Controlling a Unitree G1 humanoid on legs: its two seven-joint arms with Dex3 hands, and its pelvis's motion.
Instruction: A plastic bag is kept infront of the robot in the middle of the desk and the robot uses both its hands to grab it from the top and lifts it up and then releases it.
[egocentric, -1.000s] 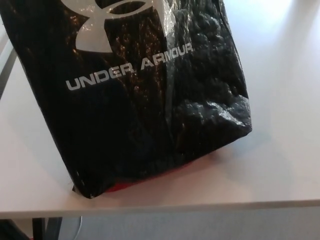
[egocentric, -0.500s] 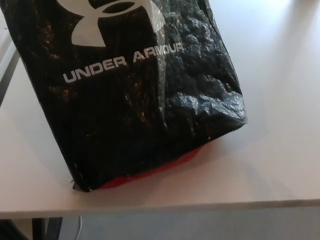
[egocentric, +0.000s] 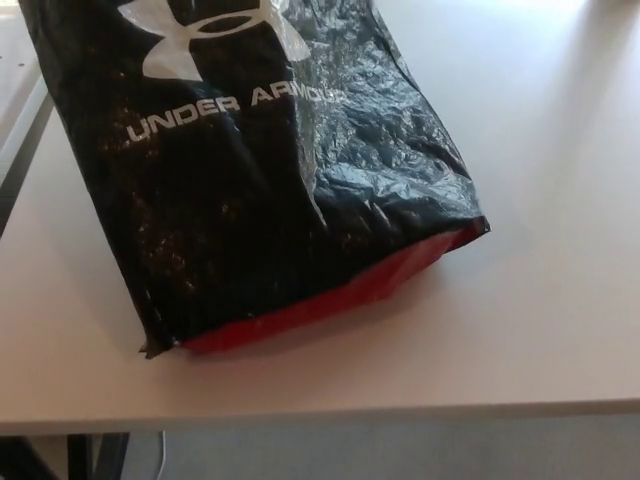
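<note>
Across the middle of the desk (egocentric: 560, 330), toward its near edge, a black plastic bag (egocentric: 250, 200) is seen, marked with a white logo and lettering. Its red underside (egocentric: 330, 295) is tilted into sight along the bottom. Neither hand is shown, so their state cannot be told.

From my station, the head view gives me nothing of the robot's own body to describe. The left hand does not show at the nine o'clock edge, nor the right hand at three o'clock. No forearm or casing shows anywhere along the picture's borders.
</note>
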